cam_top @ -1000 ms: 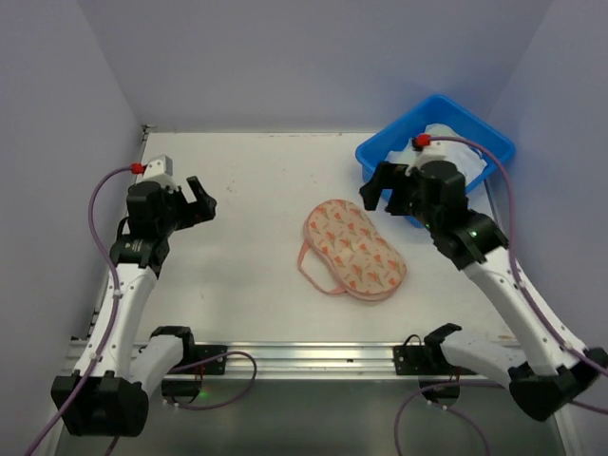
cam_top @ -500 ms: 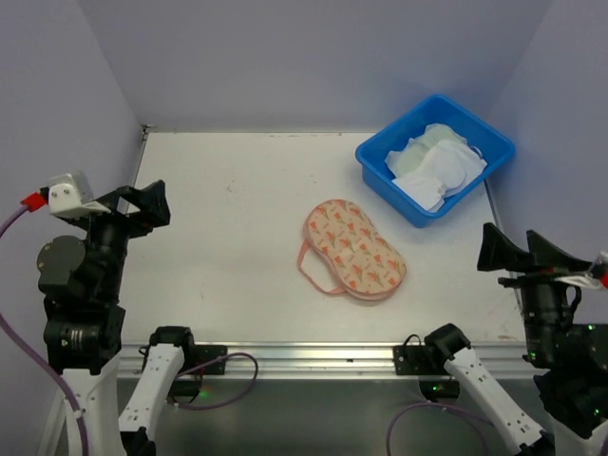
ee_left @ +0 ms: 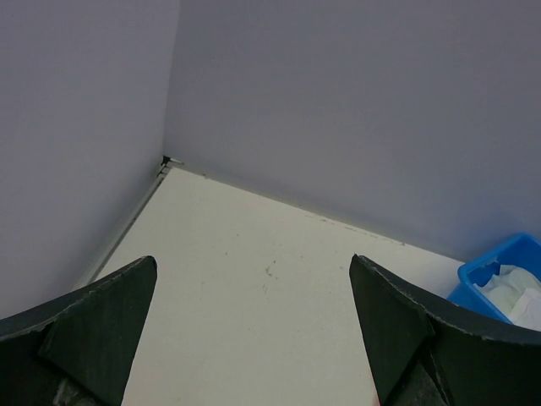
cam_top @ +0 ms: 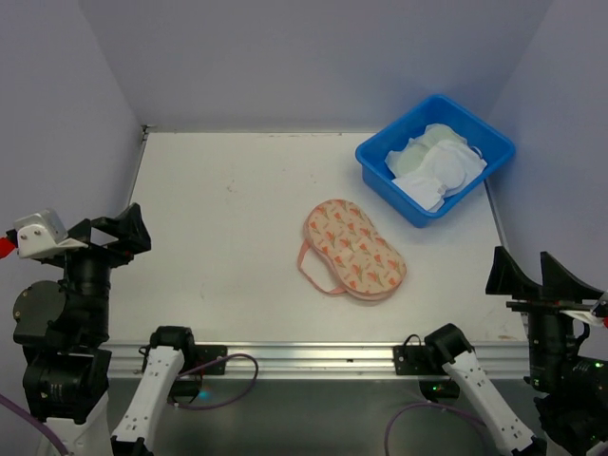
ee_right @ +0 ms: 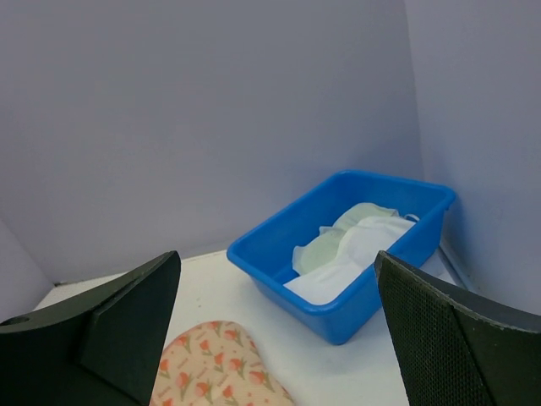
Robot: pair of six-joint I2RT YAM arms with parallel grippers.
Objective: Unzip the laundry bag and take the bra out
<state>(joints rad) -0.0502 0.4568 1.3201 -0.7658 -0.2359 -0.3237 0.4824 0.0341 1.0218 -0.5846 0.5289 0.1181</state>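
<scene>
While your left gripper and right gripper both hang wide open and empty at the near corners, the laundry bag lies closed mid-way across the table, so tugging its zipper unpinned could just drag the bag along

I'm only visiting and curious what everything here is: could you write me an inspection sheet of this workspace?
Surface: white table, faint marks.
Job's things: laundry bag lies closed mid-table, nothing touching it.
Clutter: blue tub at the far right corner, white fabric pieces inside.
Grippers: left gripper and right gripper both open, empty, held high near the front corners.
Cables: purple cables loop by the arm bases.
Surroundings: plain lavender walls.
</scene>
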